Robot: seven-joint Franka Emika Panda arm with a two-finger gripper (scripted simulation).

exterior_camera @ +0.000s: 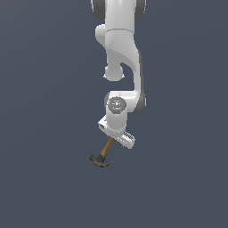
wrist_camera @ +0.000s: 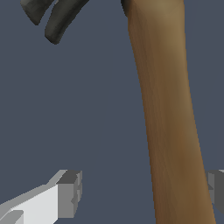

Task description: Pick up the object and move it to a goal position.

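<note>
The hammer (exterior_camera: 103,156) has a slim brown wooden handle (wrist_camera: 166,109) and a dark grey head (exterior_camera: 101,161). In the exterior view it sits just below my tilted wrist, its handle running up towards the hand. The claw (wrist_camera: 57,17) shows in the wrist view. My gripper (exterior_camera: 111,141) is open, with the handle between its fingers (wrist_camera: 143,192). One grey fingertip (wrist_camera: 70,194) stands well apart from the handle. The other fingertip (wrist_camera: 217,190) is close beside it. I cannot tell whether that fingertip touches the wood.
The ground (exterior_camera: 44,178) is a plain dark blue-grey surface all around. The white arm (exterior_camera: 120,49) reaches down from the top of the exterior view. No other objects show.
</note>
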